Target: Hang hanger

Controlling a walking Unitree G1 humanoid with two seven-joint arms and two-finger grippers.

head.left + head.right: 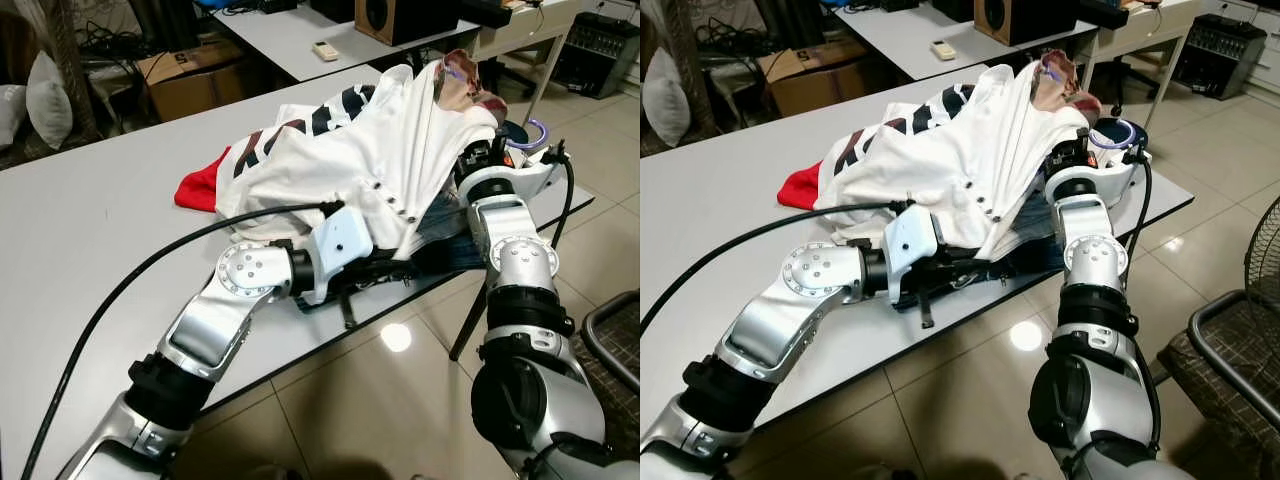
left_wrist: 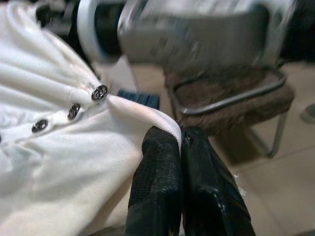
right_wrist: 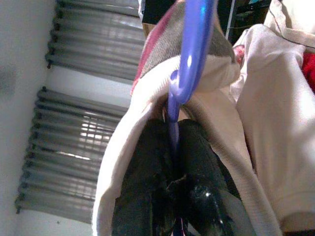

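Left gripper (image 2: 181,147): my two fingers are pinched together on the neck-opening edge of the white shirt (image 1: 380,160), just below its row of snap buttons (image 2: 99,92), at the near edge of the table (image 1: 90,230).
Risk, left: the hold is only on a thin fold, so I judge a pull could let the cloth slide out and the shirt sag onto the clothes pile.
Right gripper (image 3: 172,142): my fingers are clamped on the stem of the purple hanger (image 3: 189,54), which sits inside the shirt's collar, raised above the pile.
Risk, right: the smooth stem may twist in my grip and tip a shoulder off the hanger.
Writing: none I can read; the buttons' marks are too blurred.
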